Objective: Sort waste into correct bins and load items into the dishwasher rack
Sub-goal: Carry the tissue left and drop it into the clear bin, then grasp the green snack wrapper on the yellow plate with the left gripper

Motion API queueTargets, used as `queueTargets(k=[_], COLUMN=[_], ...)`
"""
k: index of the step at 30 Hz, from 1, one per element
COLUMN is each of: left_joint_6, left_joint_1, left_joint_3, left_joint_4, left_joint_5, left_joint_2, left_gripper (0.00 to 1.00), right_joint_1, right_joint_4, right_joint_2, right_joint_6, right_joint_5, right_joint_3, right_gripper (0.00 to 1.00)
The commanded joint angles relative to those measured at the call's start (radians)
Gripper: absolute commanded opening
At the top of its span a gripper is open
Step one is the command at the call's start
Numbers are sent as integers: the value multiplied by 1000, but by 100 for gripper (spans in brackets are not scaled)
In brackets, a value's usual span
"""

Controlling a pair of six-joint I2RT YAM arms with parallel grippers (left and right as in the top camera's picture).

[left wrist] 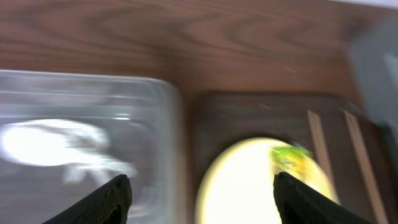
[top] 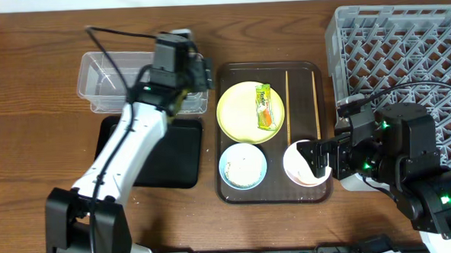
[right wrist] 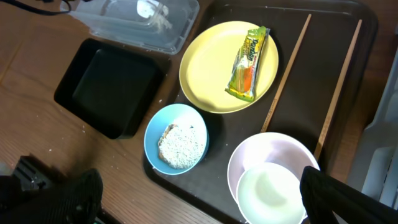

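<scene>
Snack wrapper (top: 263, 107) on yellow plate (top: 236, 111), left gripper (left wrist: 202, 180) spread wide above edge of clear tub (left wrist: 155, 112), right gripper (top: 318, 160) likewise unclenched over pinkish bowl (right wrist: 273, 144), its wrist view alone showing white cup (right wrist: 270, 190) nested inside, masked overhead by the fingers.

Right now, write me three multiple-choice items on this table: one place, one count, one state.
1. The snack wrapper lies: A in the black tray; B on the yellow plate; C in the grey rack.
2. Chopsticks on the brown tray: A two; B one; C four.
3. The blue bowl is: A empty; B overturned; C holding rice.
Key: 1 B, it rests across the plate. 2 A, two sticks lie parallel, apart. 3 C, white grains cover its bottom.
</scene>
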Motion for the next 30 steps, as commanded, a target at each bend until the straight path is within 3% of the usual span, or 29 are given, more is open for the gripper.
queueTargets(k=[1,9,17,26,27,30], left_joint_6=[14,13,12,8,14,28], left_joint_1=[-90,-246,-286,-304,-303,-293], left_joint_3=[16,16,16,16,16,17], left_joint_4=[34,151,172,161,159,144], left_joint_5=[67,68,68,67,67,67], left_joint_2=[19,234,369,402,402,385], left_gripper=[75,73,62,19,10,6], right_joint_1=[3,3,3,3,3,3], right_joint_4=[-4,-2,-3,-3,-3,-3], right_joint_2=[-4,-3,-3,-3,-3,-4], right_joint_6=[10,7,7,7,7,7], right_joint_5=[-8,-7,-7,-7,-7,-8], right_joint_3=[15,15,15,15,15,15], right_gripper=[99,99,99,99,99,99])
